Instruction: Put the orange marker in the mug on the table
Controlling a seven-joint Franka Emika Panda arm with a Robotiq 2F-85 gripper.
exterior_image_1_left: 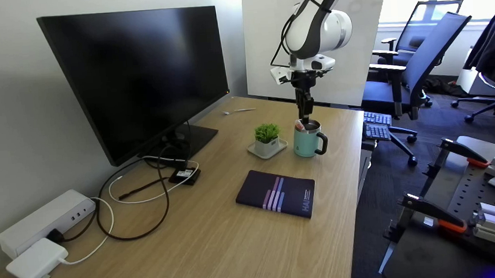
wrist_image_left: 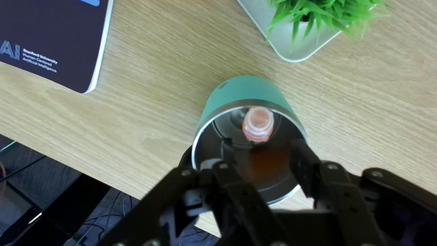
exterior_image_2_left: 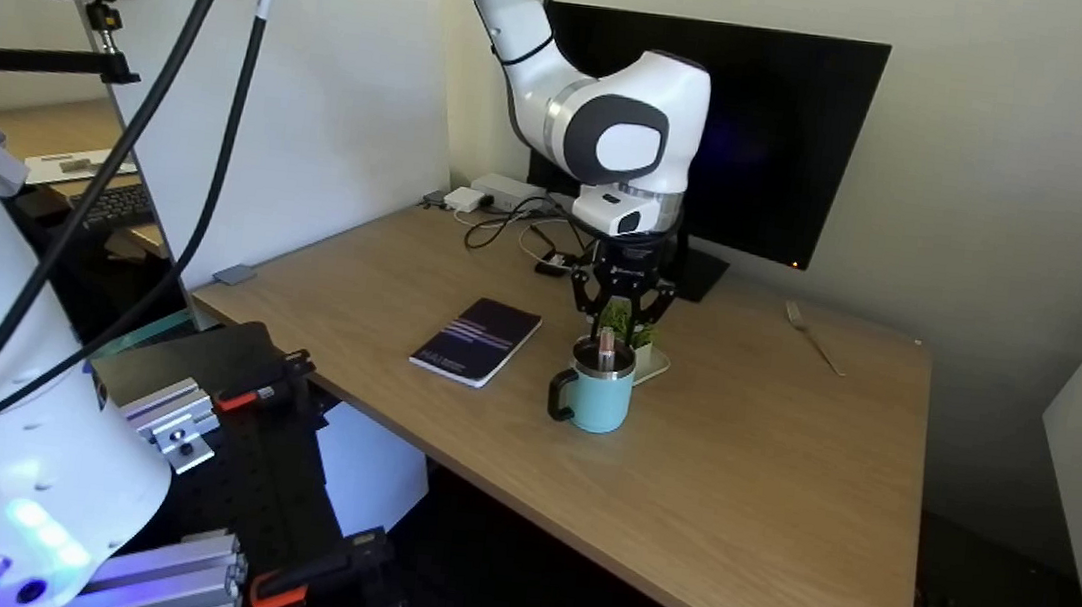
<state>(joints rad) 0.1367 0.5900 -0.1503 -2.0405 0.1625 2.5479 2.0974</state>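
Observation:
The teal mug (exterior_image_1_left: 304,145) stands upright on the light wood table (exterior_image_1_left: 219,235). It also shows in an exterior view (exterior_image_2_left: 599,405) and in the wrist view (wrist_image_left: 245,89), with its black handle on one side. The orange marker (wrist_image_left: 258,123) is inside the mug, its pale end sticking up by the rim; it shows in both exterior views (exterior_image_1_left: 299,126) (exterior_image_2_left: 606,349). My gripper (wrist_image_left: 263,144) is open, pointing down at the mug's mouth, its fingers apart and the marker not pinched. Its fingertips look level with or just inside the rim. The marker's lower part is hard to see.
A white potted plant (exterior_image_1_left: 267,145) on a small tray stands close beside the mug. A dark notebook (exterior_image_1_left: 276,194) lies nearby. A monitor (exterior_image_1_left: 140,76), loose cables (exterior_image_1_left: 164,191) and a fork (exterior_image_2_left: 813,338) are farther off. The table's edge runs near the mug's handle side.

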